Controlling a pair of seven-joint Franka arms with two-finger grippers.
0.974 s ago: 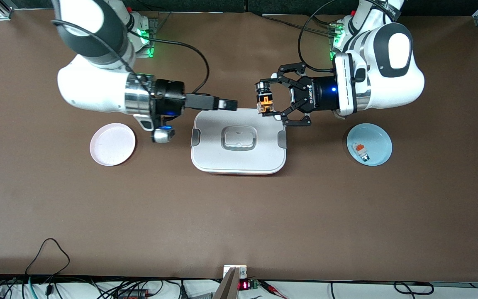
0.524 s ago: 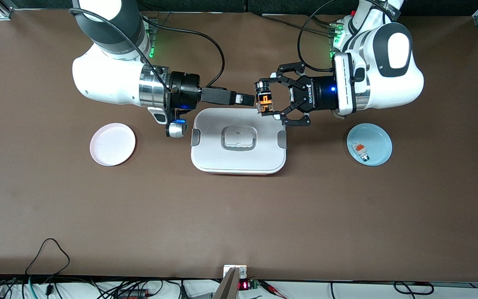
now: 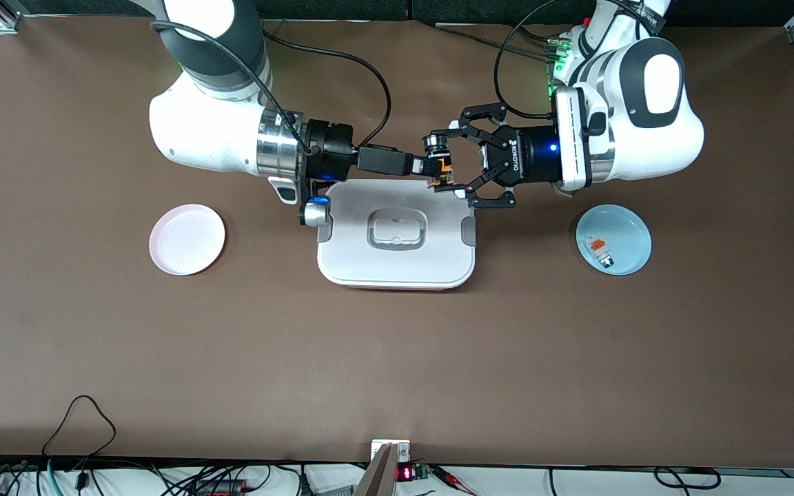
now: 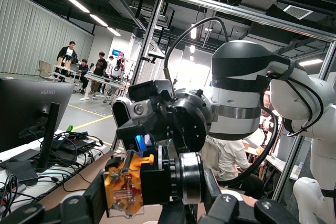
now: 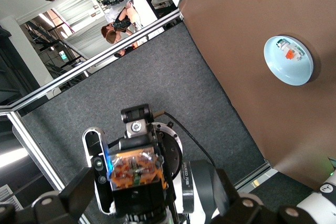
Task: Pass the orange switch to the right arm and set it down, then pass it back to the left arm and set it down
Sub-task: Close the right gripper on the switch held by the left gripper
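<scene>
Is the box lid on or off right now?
On. The white box shows its lid seated flat, grey handle on top and grey side clips against both ends.

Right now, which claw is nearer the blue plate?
Left. The left claw holds the orange switch over the box edge nearer the blue plate; the right claw is open beside the switch.

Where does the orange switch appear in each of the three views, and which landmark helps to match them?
Front view: the switch is in the air over the box edge, held by the left end effector.
Left wrist view: switch, low in the picture.
Right wrist view: switch, low in the picture.
Shared landmark: the open right end effector, close to the switch.
</scene>
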